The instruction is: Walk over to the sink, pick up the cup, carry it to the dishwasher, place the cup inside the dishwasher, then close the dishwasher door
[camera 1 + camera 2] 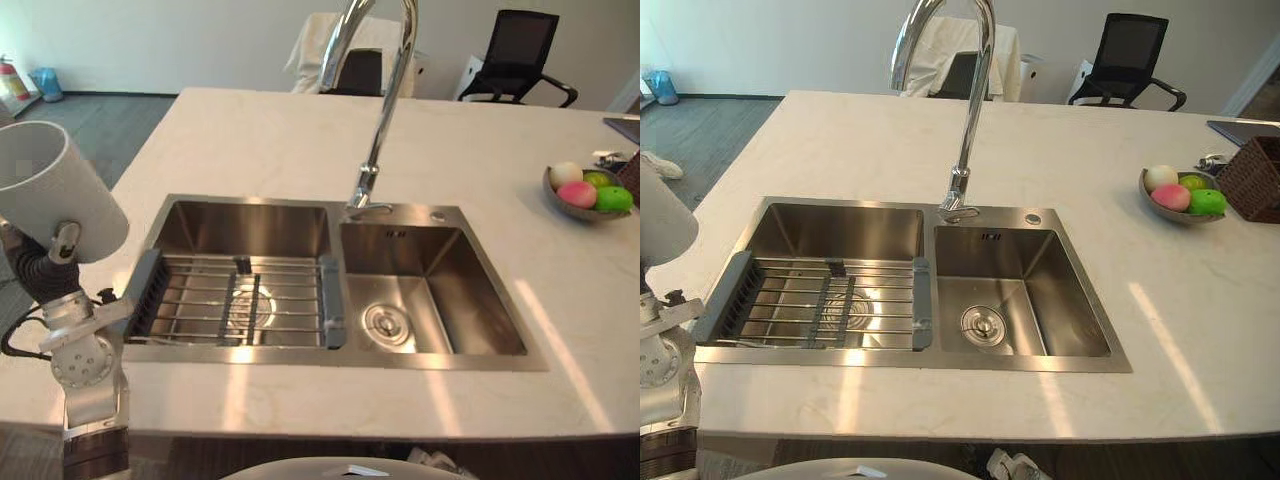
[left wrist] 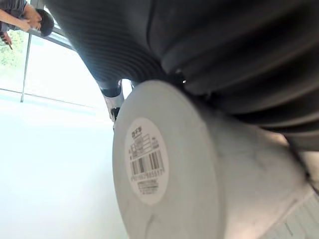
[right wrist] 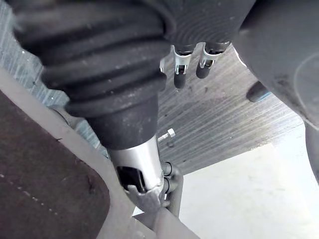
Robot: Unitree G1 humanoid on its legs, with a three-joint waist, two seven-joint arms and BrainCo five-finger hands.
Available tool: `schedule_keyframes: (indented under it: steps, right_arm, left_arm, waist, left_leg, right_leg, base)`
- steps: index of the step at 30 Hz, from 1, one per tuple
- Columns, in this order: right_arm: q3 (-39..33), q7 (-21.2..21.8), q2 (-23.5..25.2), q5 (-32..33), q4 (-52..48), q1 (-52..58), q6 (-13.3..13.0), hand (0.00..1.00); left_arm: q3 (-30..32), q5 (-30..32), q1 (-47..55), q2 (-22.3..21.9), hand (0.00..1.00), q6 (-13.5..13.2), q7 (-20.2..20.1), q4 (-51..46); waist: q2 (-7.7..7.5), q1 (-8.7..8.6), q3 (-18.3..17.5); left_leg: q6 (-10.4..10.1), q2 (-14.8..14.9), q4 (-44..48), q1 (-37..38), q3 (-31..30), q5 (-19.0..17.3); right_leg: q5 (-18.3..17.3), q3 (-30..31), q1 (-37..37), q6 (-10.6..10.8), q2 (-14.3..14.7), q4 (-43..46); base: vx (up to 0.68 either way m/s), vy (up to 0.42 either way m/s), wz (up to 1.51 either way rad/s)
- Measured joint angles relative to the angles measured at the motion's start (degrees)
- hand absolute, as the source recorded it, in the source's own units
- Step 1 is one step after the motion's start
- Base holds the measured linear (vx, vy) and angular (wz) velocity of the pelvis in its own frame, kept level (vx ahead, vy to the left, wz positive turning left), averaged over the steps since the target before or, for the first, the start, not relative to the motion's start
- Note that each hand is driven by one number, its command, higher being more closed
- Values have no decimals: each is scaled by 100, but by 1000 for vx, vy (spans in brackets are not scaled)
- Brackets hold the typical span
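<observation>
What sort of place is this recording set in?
Probably a kitchen mock-up in an office: a double steel sink with a tall faucet in a pale island countertop, a bowl of fruit on it, and a black office chair beyond. The left hand holds a white cup.

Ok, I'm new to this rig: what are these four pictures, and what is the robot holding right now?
It is a humanoid robot with two hands. The two wide pictures come from the eyes of its head camera, looking down at a white countertop with a double steel sink, a rack across the left basin, a tall faucet and a fruit bowl. The two close pictures come from cameras on its wrists. The left hand holds a white cup raised beside the sink; the left wrist view shows the cup's labelled base. The right hand hangs with relaxed fingers, holding nothing.
</observation>
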Motion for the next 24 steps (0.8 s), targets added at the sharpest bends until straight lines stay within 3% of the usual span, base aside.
schedule_keyframes:
  steps: [2, 3, 8, 10, 14, 17, 18, 20, 21, 23, 24]
  right_arm:
    - [-103, 10, -9, -12, -2, 6, 123, 0]
    - [-746, 24, -119, -23, 16, 119, 340, 0]
    - [-733, 19, -122, -20, -14, 135, 345, 0]
    - [-690, -47, -122, 30, -159, 193, 339, 0]
    - [-658, -422, -123, 278, -476, 537, 268, 0]
    - [-396, -618, -183, 426, -644, 716, 211, 0]
    - [-243, -635, -198, 421, -713, 738, 182, 0]
    - [-30, -751, -231, 429, -836, 721, 139, 0]
    - [-70, -777, -163, 547, -868, 937, -199, 0]
    - [-134, -784, -73, 882, -915, 1171, -651, 0]
    - [-238, -793, -28, 989, -912, 1248, -818, 0]
  left_arm:
    - [105, 5, 55, -172, 100, -140, 130, -263]
    - [188, -203, 272, -532, 100, -247, -40, -720]
    - [166, -228, 278, -584, 100, -250, -33, -734]
    - [15, -338, 273, -786, 100, -245, -37, -799]
    - [-587, -507, 291, -1070, 100, -219, -53, -916]
    - [-1014, -688, 452, -1198, 100, -58, -66, -933]
    - [-1240, -774, 581, -1216, 100, 94, -91, -938]
    - [-1442, -839, 681, -1225, 100, 453, -183, -1097]
    - [-1427, -924, 684, -1224, 100, 610, -297, -1294]
    - [-1256, -1226, 861, -1233, 100, 637, -344, -1644]
    - [-1227, -1394, 851, -1260, 100, 646, -431, -1671]
  waist:
    - [-29, 38, -17]
    - [287, 142, -111]
    - [298, 141, -119]
    - [289, -3, -120]
    - [278, -127, -125]
    - [237, -138, -142]
    - [164, -133, -188]
    - [180, -107, -144]
    - [220, -54, -63]
    - [307, 26, 99]
    - [452, 77, 187]
  left_leg:
    - [6, -1, 0, -15, -37, 34]
    - [18, 10, 4, 35, -95, 26]
    - [-3, 45, 42, 110, -13, -26]
    - [-42, 41, 42, 63, -26, -84]
    - [-13, 37, 43, -14, -239, -142]
    - [-39, 53, 428, -265, -536, -269]
    - [-45, 43, 693, -539, -740, -306]
    - [-56, -4, 995, -947, -1140, -299]
    - [-65, -43, 1201, -1204, -1434, -292]
    - [-141, -92, 1489, -1457, -1486, -223]
    - [-39, -160, 1923, -1829, -1315, -86]
  right_leg:
    - [-6, -49, -26, -11, 1, 51]
    - [-427, 200, -254, -79, -36, 769]
    - [-411, 372, -359, -52, -5, 779]
    - [-435, 385, -381, -93, 6, 770]
    - [-580, 230, -448, -89, -4, 802]
    - [-639, 0, -347, -44, 13, 807]
    - [-658, -166, -303, -53, 9, 787]
    - [-685, -473, -283, -96, 31, 827]
    - [-714, -771, -204, -145, 73, 836]
    - [-836, -1167, -128, -252, 112, 995]
    - [-882, -1437, -132, -340, 113, 1123]
  base:
    - [-34, -29, 18]
    - [0, 0, 0]
    - [8, 2, -12]
    - [-4, -6, -17]
    - [47, -22, 17]
    - [127, -49, 42]
    - [124, -70, 68]
    - [76, -72, 131]
    - [65, -84, 165]
    - [-32, -72, 148]
    - [-225, -47, 189]
